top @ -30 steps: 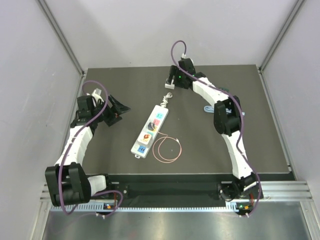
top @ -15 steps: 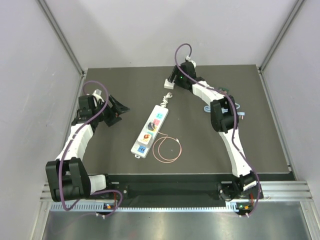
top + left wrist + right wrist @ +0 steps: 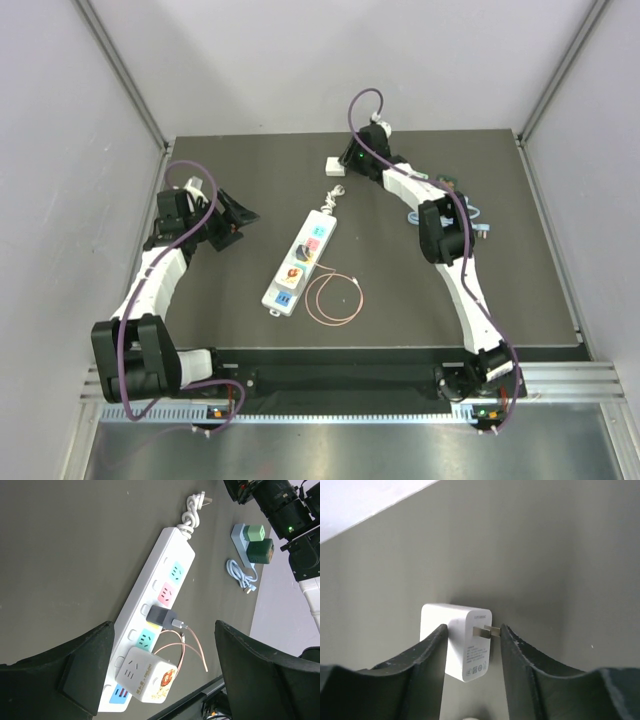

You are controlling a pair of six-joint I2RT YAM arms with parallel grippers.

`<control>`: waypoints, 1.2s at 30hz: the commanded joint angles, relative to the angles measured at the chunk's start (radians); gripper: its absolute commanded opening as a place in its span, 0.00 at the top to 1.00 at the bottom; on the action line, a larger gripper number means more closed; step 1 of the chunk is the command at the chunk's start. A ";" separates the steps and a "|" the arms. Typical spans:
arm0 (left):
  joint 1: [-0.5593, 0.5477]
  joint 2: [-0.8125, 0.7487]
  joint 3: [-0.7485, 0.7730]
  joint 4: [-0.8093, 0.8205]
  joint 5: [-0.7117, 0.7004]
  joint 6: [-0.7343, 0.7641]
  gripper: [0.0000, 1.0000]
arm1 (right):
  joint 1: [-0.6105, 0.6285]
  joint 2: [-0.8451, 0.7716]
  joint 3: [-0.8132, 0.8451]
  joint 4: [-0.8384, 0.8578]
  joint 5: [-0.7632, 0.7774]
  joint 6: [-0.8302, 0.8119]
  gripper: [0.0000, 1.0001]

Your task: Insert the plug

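bright even light, soft shadows

**Spare Chargers, Loose Cables on a Dark Table**

We see a thin pink cable (image 3: 333, 298) lying in a loop on the dark table (image 3: 520, 290). Farther off, a light green charger (image 3: 256, 532) and a dark green charger (image 3: 262, 551) stand on a pale blue base (image 3: 239, 539). A coiled pale blue cable (image 3: 241, 577) lies just beside it.

white boxy plug (image 3: 469, 655), lying flat; unplugged

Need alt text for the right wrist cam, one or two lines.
A white charger lies flat on the dark table, its metal prongs pointing right, straddled by the right gripper's two black fingers. Whether the fingers touch it is unclear.
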 commanded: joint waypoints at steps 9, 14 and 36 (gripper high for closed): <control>-0.076 0.023 0.058 0.037 -0.074 0.016 0.15 | -0.050 -0.206 -0.264 -0.024 0.012 -0.140 0.64; -0.188 0.063 0.150 -0.016 -0.215 0.083 0.15 | -0.048 -0.315 -0.412 -0.004 -0.017 -0.174 0.64; -0.251 0.879 0.903 0.109 -0.277 0.148 0.25 | -0.094 -0.033 -0.090 0.306 -0.223 0.179 0.50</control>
